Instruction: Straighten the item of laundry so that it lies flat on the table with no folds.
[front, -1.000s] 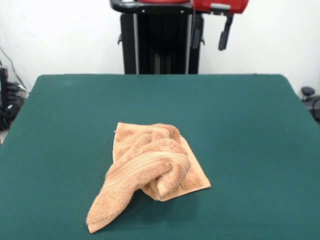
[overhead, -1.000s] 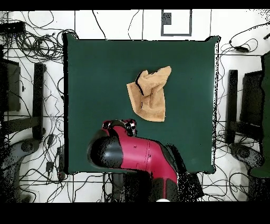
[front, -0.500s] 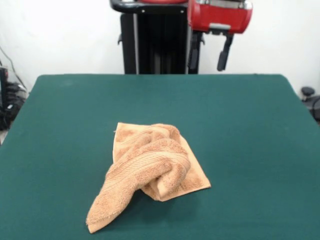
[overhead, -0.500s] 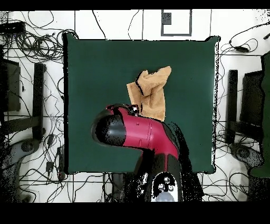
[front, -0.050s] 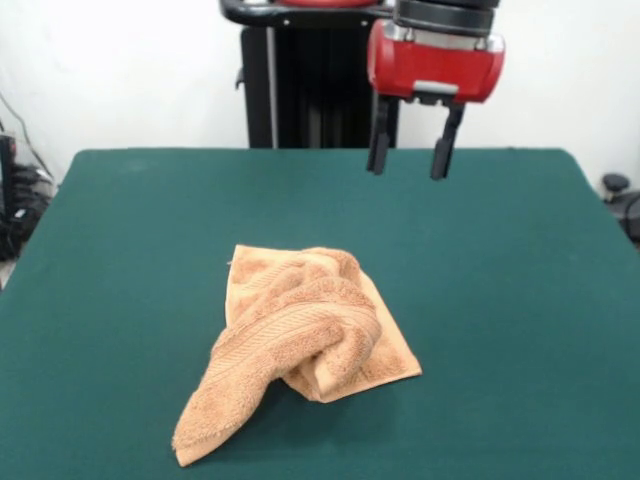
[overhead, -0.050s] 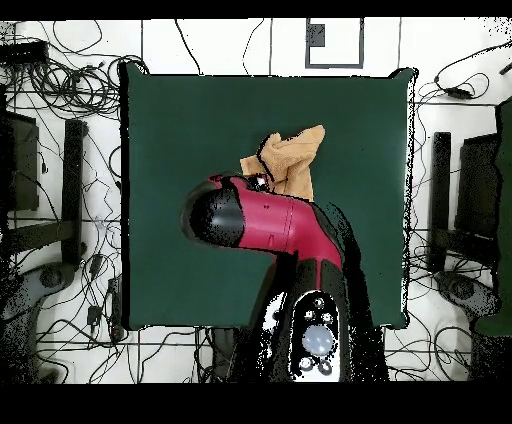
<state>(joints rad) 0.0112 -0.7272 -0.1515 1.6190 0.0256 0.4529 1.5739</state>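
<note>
Towel (front, -0.050s: 300, 345) bunched near the middle of the dark green worktop (front, -0.050s: 110, 260), toward the near edge in the front view. At its left, a rolled tongue trailing down to the lowest corner; across the middle, a thick ribbed fold heaped over flatter cloth; at the right, a flat corner lying on the felt. Far from flat, then: task judged barely begun. Further right and higher, red-housed claw (front, -0.050s: 408, 160) hanging above the far part of the worktop, well apart from the cloth, black fingers (front, -0.050s: 379, 135) spread and holding nothing. Probably poised open that way to come down on a fold or corner. From overhead, arm covering part of the towel (overhead, -0.050s: 297, 158).
</note>
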